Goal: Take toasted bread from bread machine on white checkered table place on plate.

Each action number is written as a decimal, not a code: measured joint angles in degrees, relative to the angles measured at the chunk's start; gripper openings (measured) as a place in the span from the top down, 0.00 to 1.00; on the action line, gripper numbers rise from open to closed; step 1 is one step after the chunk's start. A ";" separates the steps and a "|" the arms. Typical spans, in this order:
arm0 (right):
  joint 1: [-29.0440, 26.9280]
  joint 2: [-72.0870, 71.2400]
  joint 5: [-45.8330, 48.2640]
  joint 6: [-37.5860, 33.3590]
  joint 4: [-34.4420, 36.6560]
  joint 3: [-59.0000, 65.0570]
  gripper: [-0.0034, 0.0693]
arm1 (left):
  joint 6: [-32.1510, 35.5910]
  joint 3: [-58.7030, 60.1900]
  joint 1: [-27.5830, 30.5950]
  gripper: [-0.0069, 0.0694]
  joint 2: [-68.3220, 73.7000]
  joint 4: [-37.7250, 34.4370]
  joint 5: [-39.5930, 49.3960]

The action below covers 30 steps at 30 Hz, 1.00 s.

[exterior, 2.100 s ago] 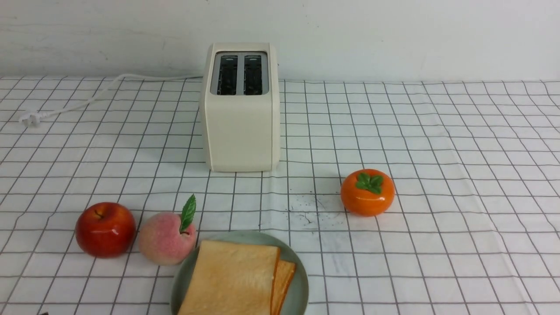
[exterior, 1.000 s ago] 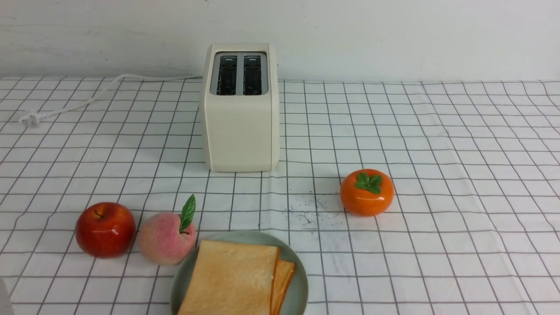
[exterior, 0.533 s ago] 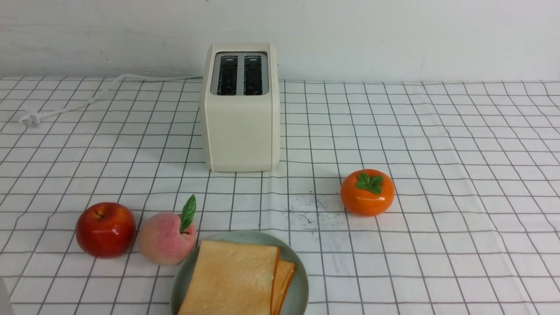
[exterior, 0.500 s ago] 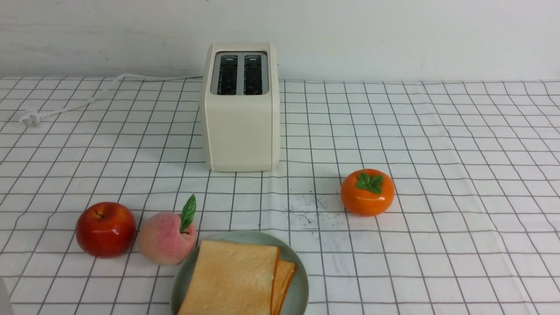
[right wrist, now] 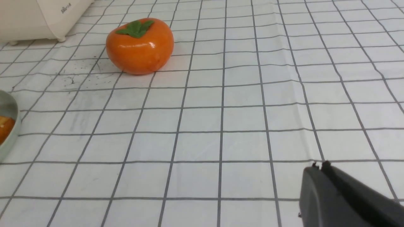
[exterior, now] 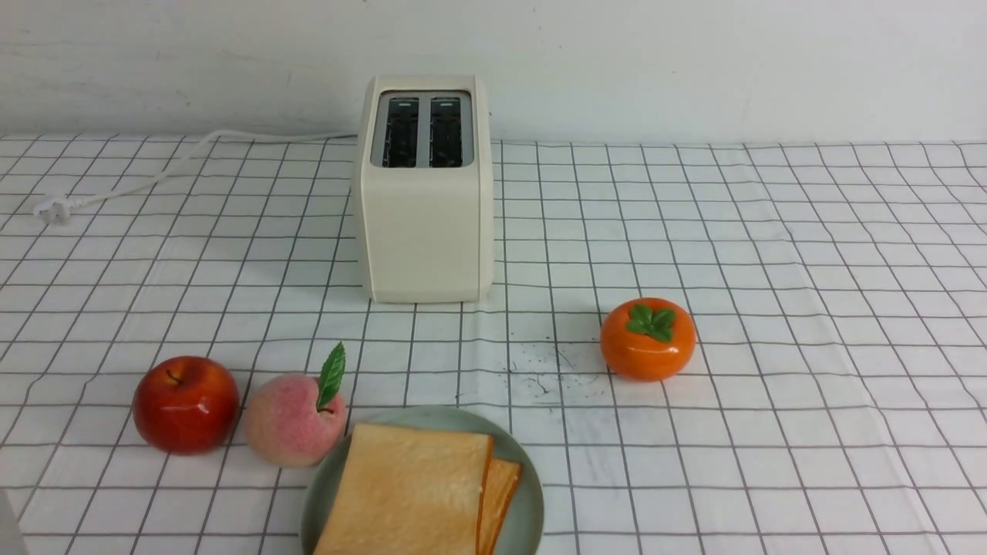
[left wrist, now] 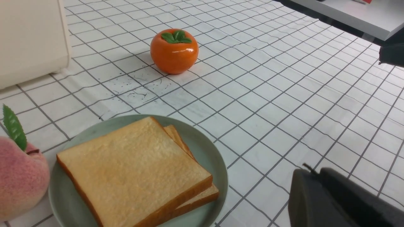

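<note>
Two slices of toasted bread (exterior: 409, 493) lie stacked on the mint-green plate (exterior: 528, 509) at the table's near edge; both show in the left wrist view (left wrist: 132, 170), on the plate (left wrist: 208, 151). The cream bread machine (exterior: 424, 223) stands at the back with both dark slots empty. My left gripper (left wrist: 311, 173) is shut and empty, hovering over bare cloth beside the plate. My right gripper (right wrist: 318, 166) is shut and empty over the white checkered table (right wrist: 221, 119). Neither gripper shows in the front view.
A red apple (exterior: 185, 402) and a pink peach (exterior: 293, 416) sit left of the plate, the peach touching its rim. An orange persimmon (exterior: 648, 338) sits right of centre. The toaster's white cord (exterior: 154, 173) runs to the back left. Black specks (exterior: 540, 370) mark the cloth.
None among the table's things. A pale sliver has appeared at the front view's lower left corner since the earliest frame.
</note>
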 joint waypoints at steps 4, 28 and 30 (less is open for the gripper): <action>0.00 0.00 0.00 0.00 0.00 0.00 0.97 | 0.00 0.00 0.00 0.86 0.00 0.00 0.00; 0.00 0.00 0.00 0.00 0.05 0.00 0.94 | 0.09 0.00 1.20 0.89 -1.10 -2.33 0.77; 0.00 0.00 0.00 0.00 0.05 0.00 0.94 | 1.77 0.00 4.51 0.93 -3.37 -6.75 1.95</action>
